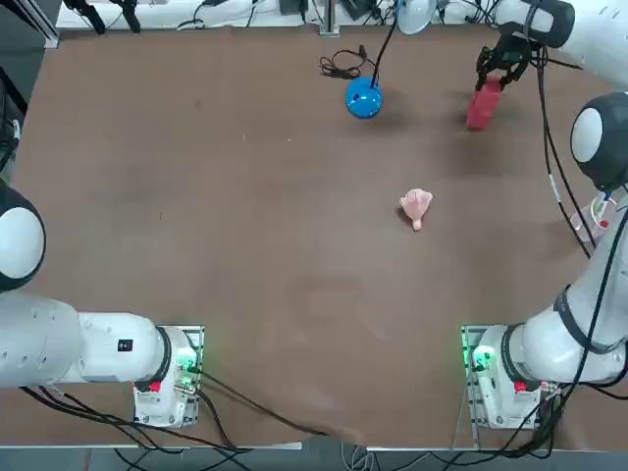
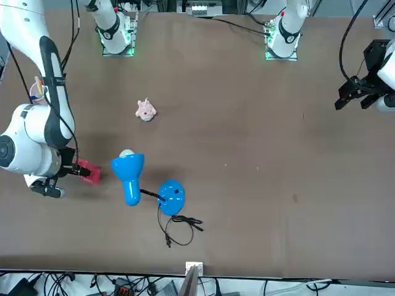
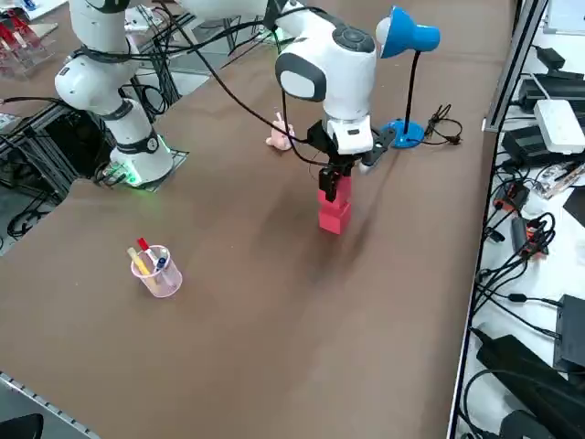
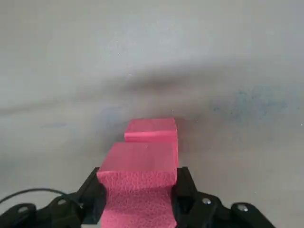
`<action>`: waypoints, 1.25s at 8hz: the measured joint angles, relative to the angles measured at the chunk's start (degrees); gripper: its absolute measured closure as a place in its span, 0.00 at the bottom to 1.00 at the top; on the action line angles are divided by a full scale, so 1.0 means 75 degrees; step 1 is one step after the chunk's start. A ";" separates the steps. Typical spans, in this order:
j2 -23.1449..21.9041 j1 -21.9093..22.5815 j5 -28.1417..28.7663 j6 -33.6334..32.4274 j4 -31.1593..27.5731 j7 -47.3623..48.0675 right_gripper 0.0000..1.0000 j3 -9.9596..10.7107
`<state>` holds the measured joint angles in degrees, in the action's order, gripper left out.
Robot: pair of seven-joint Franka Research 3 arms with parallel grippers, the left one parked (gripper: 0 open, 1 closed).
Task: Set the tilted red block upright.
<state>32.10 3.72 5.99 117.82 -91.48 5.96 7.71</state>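
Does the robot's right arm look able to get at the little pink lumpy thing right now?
Probably not yet: the right gripper already grips the red block, though nothing seems to stand around the pink thing.

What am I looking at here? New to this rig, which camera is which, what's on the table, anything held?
Two white robot arms share a brown table; the right one is working. One picture looks straight down, one faces the robot from across, one looks down from its right side, and one rides on the right wrist.

The right gripper has its two fingers on either side of the red block, gripping it.

Also on the table: a blue lamp with a round base and coiled cable, a pale pink lumpy object, and a cup with pens in it.
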 joint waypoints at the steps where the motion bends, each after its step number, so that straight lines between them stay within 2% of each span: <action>1: 0.0000 0.0000 0.0000 0.0024 0.0000 -0.0004 0.30 0.0000; 10: 0.0176 -0.0065 0.0000 0.0243 -0.0008 -0.0289 0.30 0.0006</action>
<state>33.42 3.23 5.99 119.63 -91.55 3.80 7.75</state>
